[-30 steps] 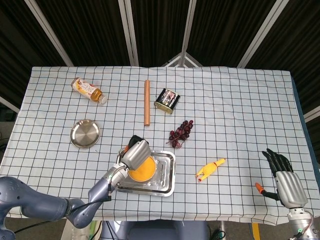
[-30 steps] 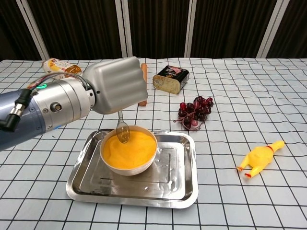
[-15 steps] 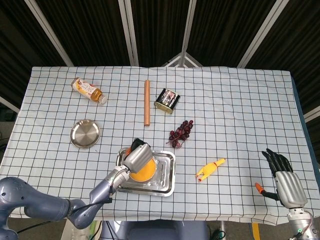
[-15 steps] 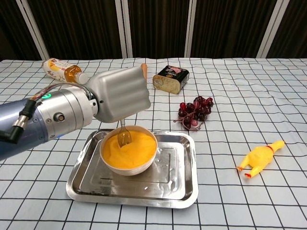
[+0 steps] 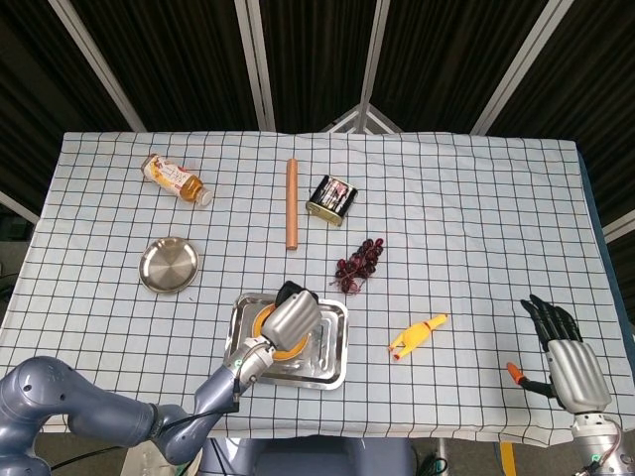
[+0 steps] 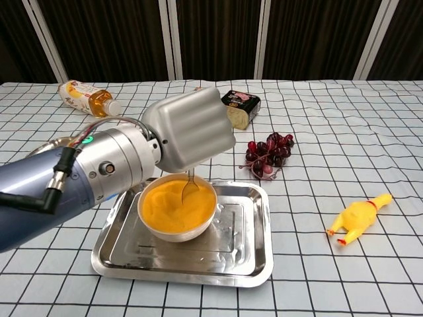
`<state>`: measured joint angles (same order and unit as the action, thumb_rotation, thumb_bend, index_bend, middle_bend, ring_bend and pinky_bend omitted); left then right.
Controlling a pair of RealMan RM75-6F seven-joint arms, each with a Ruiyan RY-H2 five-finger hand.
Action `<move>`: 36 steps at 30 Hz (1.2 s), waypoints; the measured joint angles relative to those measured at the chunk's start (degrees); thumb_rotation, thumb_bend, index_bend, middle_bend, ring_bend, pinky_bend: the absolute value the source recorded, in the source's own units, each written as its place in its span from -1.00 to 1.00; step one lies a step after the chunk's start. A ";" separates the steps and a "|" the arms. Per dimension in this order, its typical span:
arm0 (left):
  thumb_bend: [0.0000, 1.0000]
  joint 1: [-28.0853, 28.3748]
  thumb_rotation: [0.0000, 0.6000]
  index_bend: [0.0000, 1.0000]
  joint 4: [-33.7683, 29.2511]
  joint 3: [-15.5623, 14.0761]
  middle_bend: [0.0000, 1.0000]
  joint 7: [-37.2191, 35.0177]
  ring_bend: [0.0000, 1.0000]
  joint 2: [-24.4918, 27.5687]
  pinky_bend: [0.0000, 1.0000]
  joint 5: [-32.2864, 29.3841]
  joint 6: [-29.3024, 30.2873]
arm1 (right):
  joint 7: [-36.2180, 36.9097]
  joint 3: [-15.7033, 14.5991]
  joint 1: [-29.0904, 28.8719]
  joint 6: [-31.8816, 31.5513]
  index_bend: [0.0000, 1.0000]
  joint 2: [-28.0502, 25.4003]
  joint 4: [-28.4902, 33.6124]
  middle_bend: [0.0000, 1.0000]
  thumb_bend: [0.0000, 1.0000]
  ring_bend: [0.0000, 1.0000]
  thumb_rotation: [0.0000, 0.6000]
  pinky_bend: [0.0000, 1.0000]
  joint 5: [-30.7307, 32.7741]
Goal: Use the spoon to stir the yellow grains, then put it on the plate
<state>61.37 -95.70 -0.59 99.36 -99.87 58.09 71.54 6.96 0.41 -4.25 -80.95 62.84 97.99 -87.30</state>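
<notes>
Chest view first: the left hand (image 6: 192, 127) has been swung toward the right side of the bowl (image 6: 177, 222) compared with a second ago, and the spoon (image 6: 189, 185) is now dipped in at the right edge of the yellow grains (image 6: 170, 205) instead of the left, so stirring looks properly underway, not finished. The spoon handle is gripped inside closed fingers, hidden under the hand shell. Nothing has been taken to the round plate (image 5: 168, 265) yet; it sits well apart from the tray (image 6: 261, 264). The right hand (image 5: 564, 350) is parked above the counter's front right corner, fingers spread, holding nothing. Labels on the bottle (image 6: 84, 97) and tin (image 6: 241, 106) can't be read.
</notes>
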 measured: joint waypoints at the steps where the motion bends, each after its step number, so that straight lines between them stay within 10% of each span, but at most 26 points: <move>1: 0.18 -0.01 1.00 0.62 -0.23 0.03 1.00 0.04 1.00 0.26 1.00 0.07 0.11 | -0.01 0.00 0.01 -0.02 -1.00 -0.01 -0.01 -1.00 -0.37 -1.00 1.00 -1.00 0.00; 15: 0.18 -1.41 1.00 0.62 -2.97 -1.31 1.00 -2.16 1.00 7.97 1.00 1.56 0.85 | -0.08 -0.13 0.00 0.45 -1.00 -0.05 0.48 -1.00 -0.37 -1.00 1.00 -1.00 0.36; 36: 0.18 -0.32 1.00 0.62 3.28 -3.69 1.00 -5.35 1.00 4.41 1.00 8.94 -5.33 | 0.49 -0.10 0.07 0.30 -1.00 -0.26 0.59 -1.00 -0.37 -1.00 1.00 -1.00 0.23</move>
<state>61.05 -92.43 -4.28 94.01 -95.46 67.03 66.21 7.45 0.31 -4.18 -80.66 62.58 98.58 -87.07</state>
